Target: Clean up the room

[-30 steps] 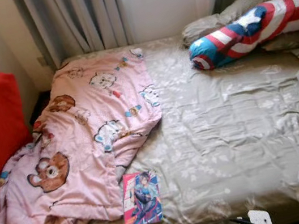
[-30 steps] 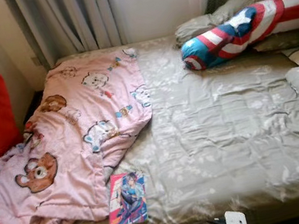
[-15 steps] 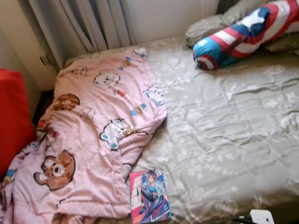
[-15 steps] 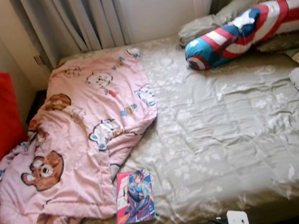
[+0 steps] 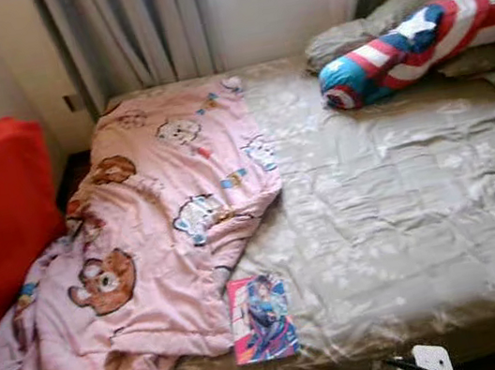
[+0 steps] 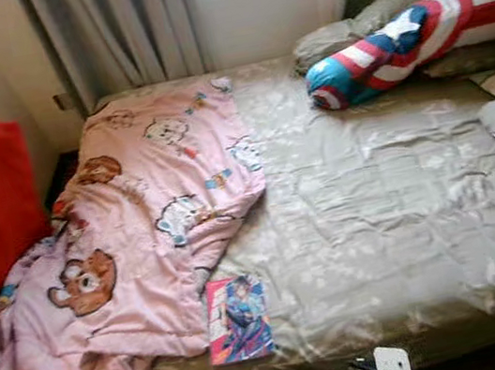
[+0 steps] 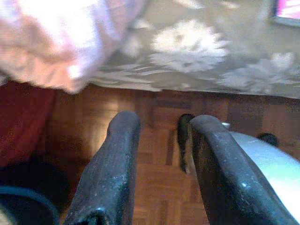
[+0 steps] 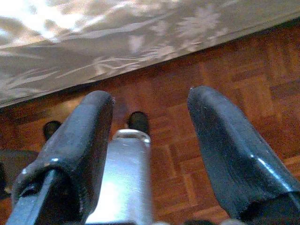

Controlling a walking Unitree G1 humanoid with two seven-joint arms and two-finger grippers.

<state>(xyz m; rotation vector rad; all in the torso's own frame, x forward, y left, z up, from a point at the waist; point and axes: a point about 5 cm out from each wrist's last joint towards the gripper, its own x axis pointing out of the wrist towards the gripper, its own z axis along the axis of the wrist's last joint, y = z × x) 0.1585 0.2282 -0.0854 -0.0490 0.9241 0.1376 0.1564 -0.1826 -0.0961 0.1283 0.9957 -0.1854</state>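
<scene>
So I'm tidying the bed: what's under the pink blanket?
The pink blanket lies on the grey floral bedspread, hanging off its corner. The comic book lies beside its edge. Anything beneath its folds is covered.

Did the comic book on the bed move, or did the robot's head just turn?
No. The comic book lies in the same spot, tucked against the pink blanket's lower edge near the bed's front. The whole picture slid, so the camera moved.
</scene>
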